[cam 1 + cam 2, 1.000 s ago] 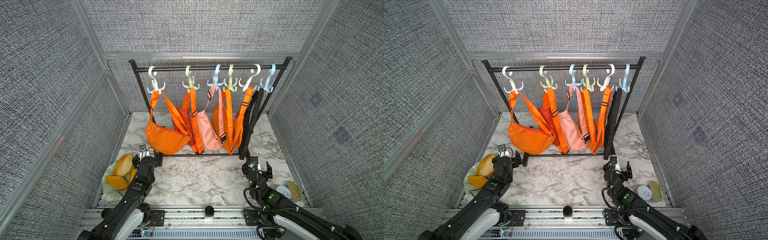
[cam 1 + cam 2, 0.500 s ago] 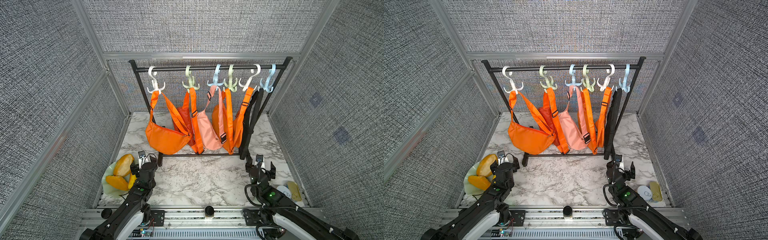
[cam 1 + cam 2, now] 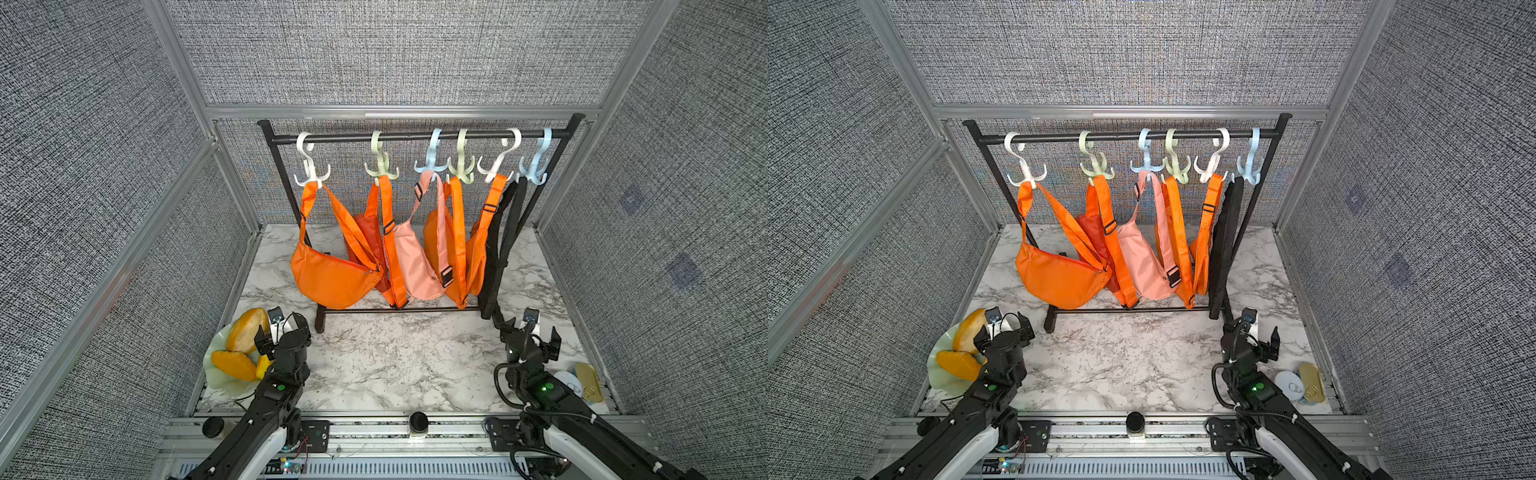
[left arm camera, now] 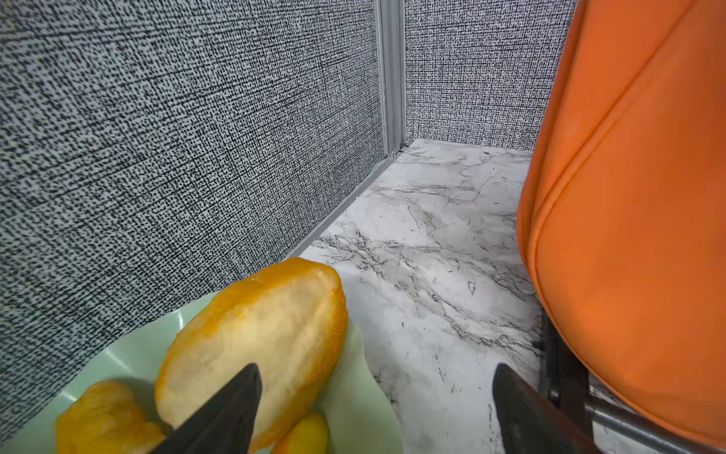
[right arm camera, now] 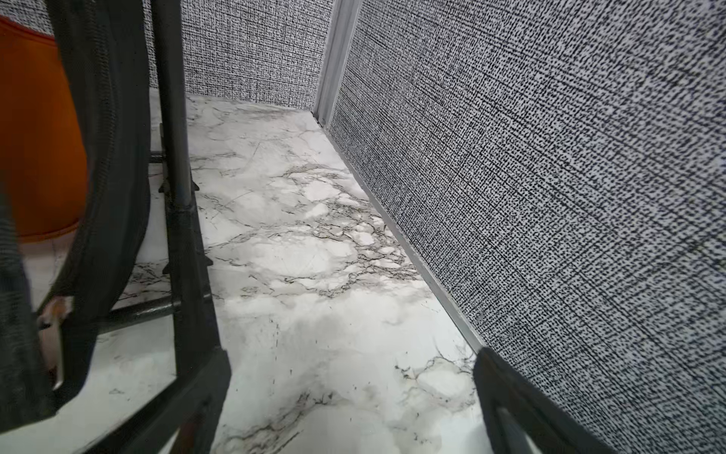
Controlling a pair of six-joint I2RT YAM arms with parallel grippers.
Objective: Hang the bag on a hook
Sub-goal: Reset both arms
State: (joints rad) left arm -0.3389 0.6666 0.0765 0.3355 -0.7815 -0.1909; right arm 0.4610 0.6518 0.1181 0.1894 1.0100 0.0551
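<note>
Orange fabric sling bag (image 3: 332, 278) hangs from a white plastic hook (image 3: 309, 166) on the black metal rack (image 3: 415, 136). Left gripper (image 3: 282, 327) and right gripper (image 3: 529, 332) stand released, holding nothing.

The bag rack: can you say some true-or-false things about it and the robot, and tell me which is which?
1. No bag lies on the marble table; all hang from hooks on the rack. True.
2. The pink bag hangs at the rack's left end. False: it hangs near the middle; a big orange bag is at that end.
3. The left gripper and right gripper have open jaws holding nothing. True.
4. The black bag hangs right beside the pink one. False: it hangs at the end near the right gripper, with orange bags between.
5. The green plate is empty. False: yellow-orange fruit pieces lie on it.
</note>
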